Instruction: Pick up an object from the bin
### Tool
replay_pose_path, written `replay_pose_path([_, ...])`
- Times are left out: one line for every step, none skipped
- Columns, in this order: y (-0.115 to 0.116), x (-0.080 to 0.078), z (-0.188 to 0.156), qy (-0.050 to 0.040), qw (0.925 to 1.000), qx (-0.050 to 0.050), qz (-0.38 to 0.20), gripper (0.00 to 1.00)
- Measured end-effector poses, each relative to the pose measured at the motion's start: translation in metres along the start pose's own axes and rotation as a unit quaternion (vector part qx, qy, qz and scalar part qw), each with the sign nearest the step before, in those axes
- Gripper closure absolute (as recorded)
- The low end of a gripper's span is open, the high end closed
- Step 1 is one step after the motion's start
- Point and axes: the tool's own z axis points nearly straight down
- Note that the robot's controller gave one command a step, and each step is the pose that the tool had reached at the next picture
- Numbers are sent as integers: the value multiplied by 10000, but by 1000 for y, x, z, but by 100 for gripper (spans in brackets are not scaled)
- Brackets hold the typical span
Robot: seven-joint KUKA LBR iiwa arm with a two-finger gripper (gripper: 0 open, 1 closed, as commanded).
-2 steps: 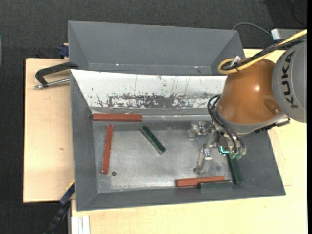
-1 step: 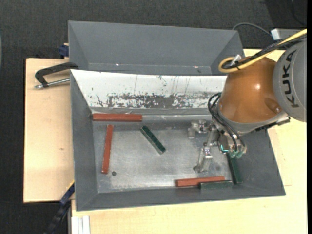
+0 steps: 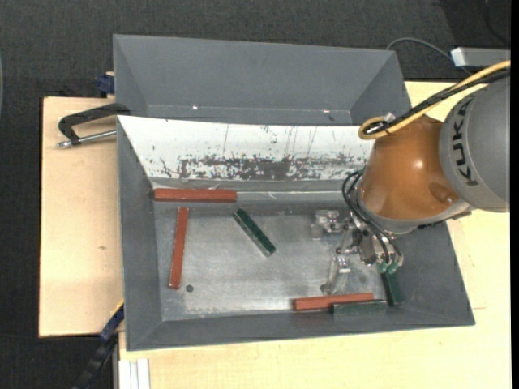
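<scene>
Black lettering "KUK", running vertically, on grey arm link point(image 3: 489, 156), right side, beside orange cover point(image 3: 405, 173).

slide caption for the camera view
Arm's gripper at the bin's right end, close to a red stick and a green stick.

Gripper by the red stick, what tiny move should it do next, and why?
Probably shift a little toward the bin's near wall, then lower. The gripper sits just beside the red stick lying along that wall, not over it, and a short green stick lies close by, so a small shift seems safest.
</scene>
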Motion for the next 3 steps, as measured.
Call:
replay_pose_path([23,-16,27,31,9991,2,422,0])
replay_pose_path([66,-39,35,11,10000,-4,88,0])
replay_pose_path([100,-36,43,26,9987,-3,501,0])
